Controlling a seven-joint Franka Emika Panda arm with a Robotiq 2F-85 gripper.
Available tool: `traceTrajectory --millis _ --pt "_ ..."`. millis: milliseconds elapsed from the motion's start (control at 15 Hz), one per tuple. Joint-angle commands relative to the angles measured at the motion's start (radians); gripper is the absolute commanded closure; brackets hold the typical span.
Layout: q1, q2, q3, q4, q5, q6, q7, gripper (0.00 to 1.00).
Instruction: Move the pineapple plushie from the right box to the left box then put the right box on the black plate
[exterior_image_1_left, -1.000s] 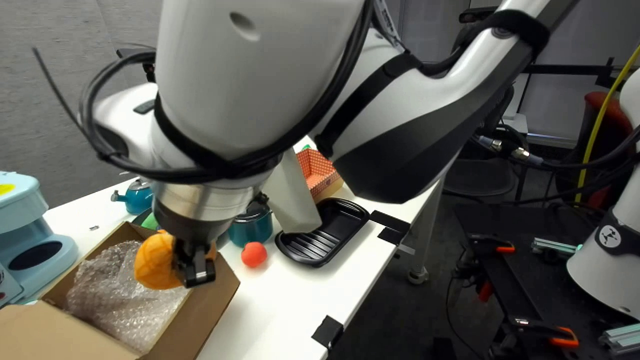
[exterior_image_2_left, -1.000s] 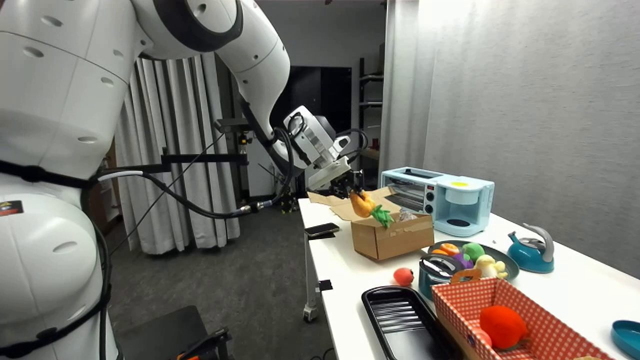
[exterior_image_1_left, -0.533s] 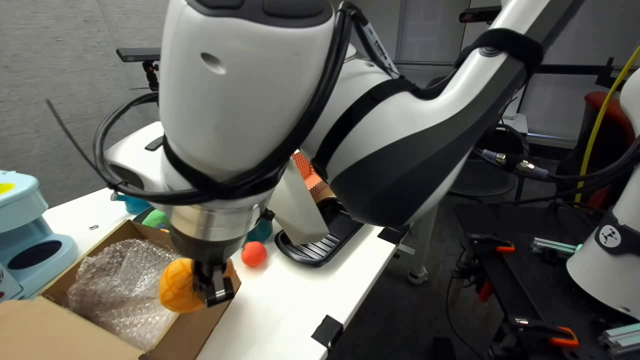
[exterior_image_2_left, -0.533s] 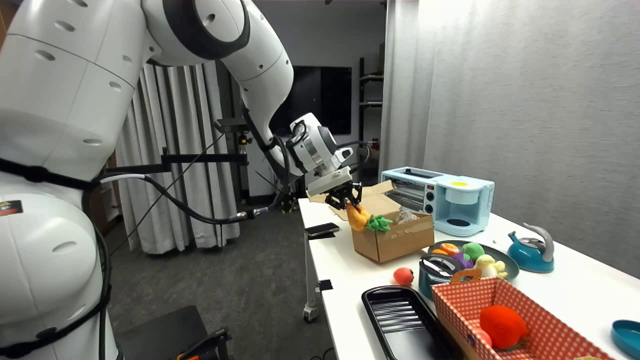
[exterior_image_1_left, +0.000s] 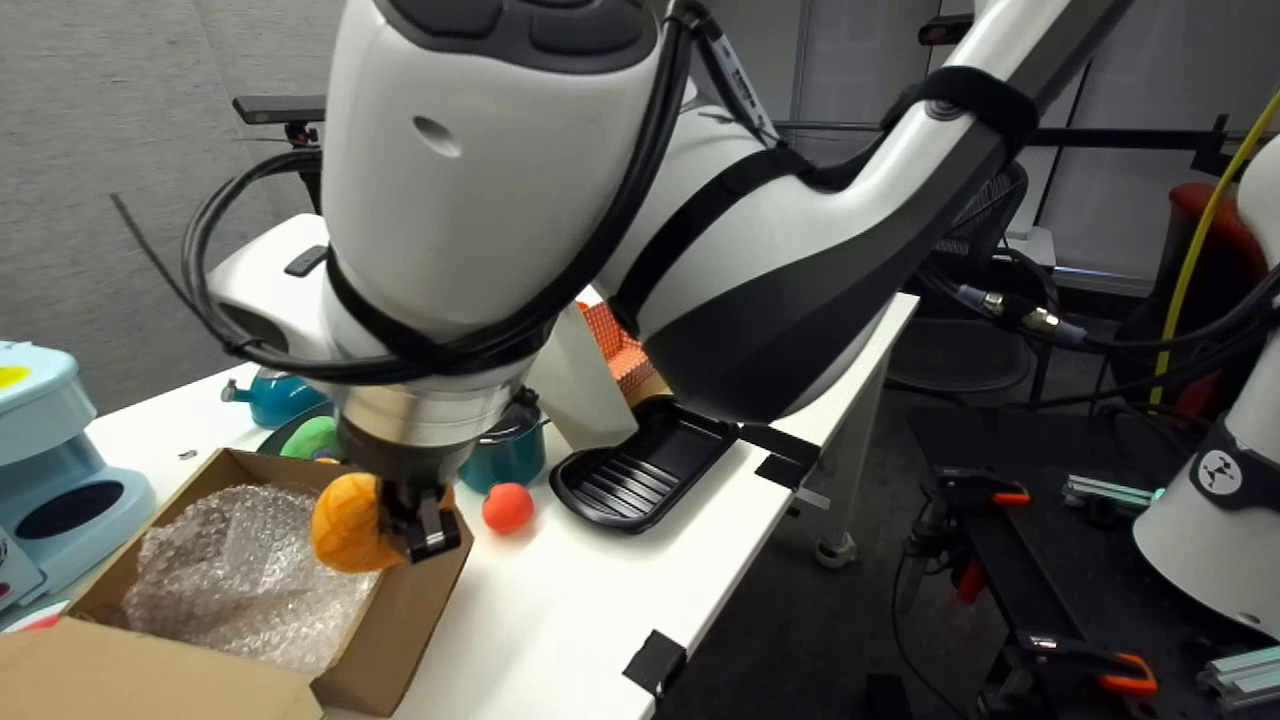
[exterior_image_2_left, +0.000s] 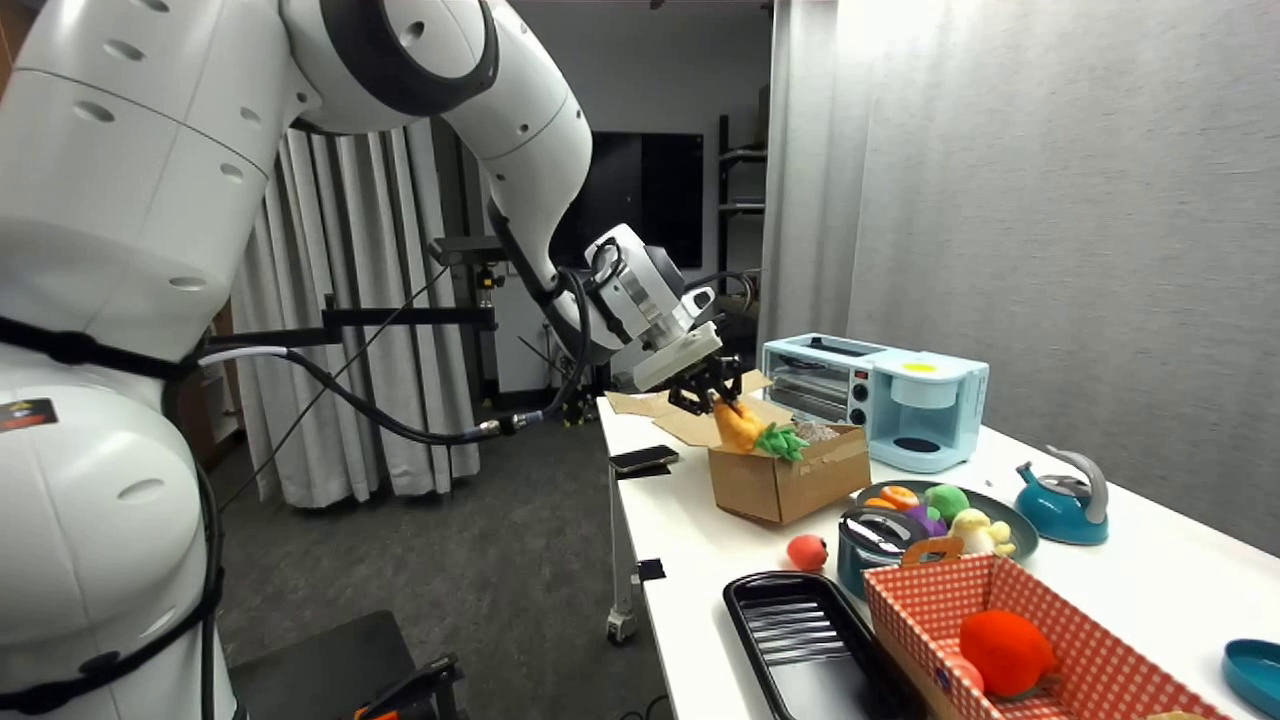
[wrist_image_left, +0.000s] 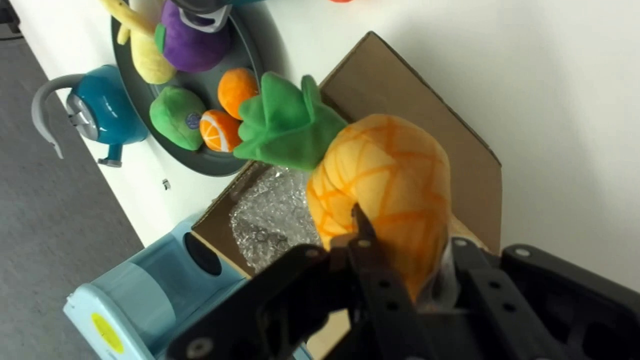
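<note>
The cardboard box (exterior_image_1_left: 405, 622) has just shifted a little, perhaps nudged by the pineapple toy (wrist_image_left: 387, 167). The claw (wrist_image_left: 404, 236) grips it over one box side, likely too far out for release.

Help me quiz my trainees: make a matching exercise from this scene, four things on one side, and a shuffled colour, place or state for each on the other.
Things
1. Pineapple toy
2. Cardboard box
3. Tray
4. Kettle

Descriptions
A. Contains bubble wrap
B. Teal
C. Gripped by the end effector
D. Black and ridged inside

Pairs: 1-C, 2-A, 3-D, 4-B
</note>
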Motion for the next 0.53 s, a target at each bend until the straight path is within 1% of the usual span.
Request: traceTrajectory --millis 0,200,267,467 --pt "0.025 0.001 -0.036 0.024 -0.104 0.001 0.065 0.94" --pt "0.016 0.006 -0.033 0.035 -0.176 0.019 0.104 0.94" --pt "0.023 0.007 -0.041 0.036 -0.193 0.024 0.118 0.94" --pt "0.011 0.007 -0.027 0.031 -0.189 0.035 0.122 0.94"
